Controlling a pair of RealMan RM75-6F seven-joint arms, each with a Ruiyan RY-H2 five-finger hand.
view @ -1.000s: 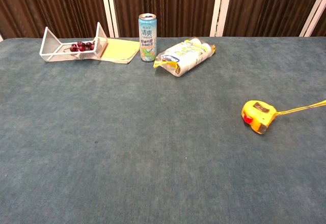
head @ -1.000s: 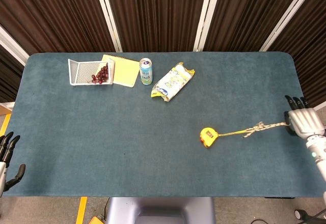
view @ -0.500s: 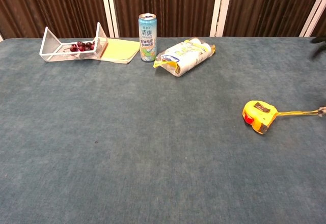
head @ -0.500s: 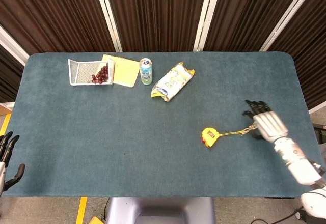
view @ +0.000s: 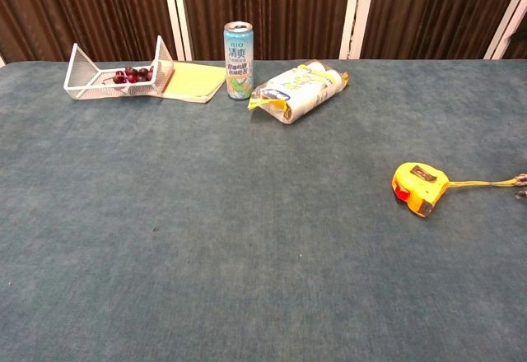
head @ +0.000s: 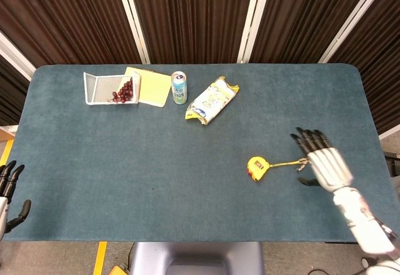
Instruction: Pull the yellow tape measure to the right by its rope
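Note:
The yellow tape measure (head: 256, 167) lies on the blue table right of centre, and the chest view shows it as well (view: 418, 187). Its thin rope (head: 287, 162) runs right from it across the cloth and ends under my right hand; in the chest view the rope (view: 486, 183) reaches the frame's right edge. My right hand (head: 322, 161) hovers over the rope's far end with its fingers stretched out and spread, gripping nothing I can see. My left hand (head: 7, 190) hangs off the table's left front corner, fingers apart and empty.
At the back left stand a white wire basket (head: 100, 88) with cherries, a yellow notepad (head: 152, 86), a drink can (head: 179, 87) and a yellow snack bag (head: 212, 100). The table's right edge (head: 375, 125) lies beyond my right hand.
My right hand came in from the table's right edge toward the tape measure and opened its fingers over the rope. The rope now lies shorter and loose. The tape measure hardly moved.

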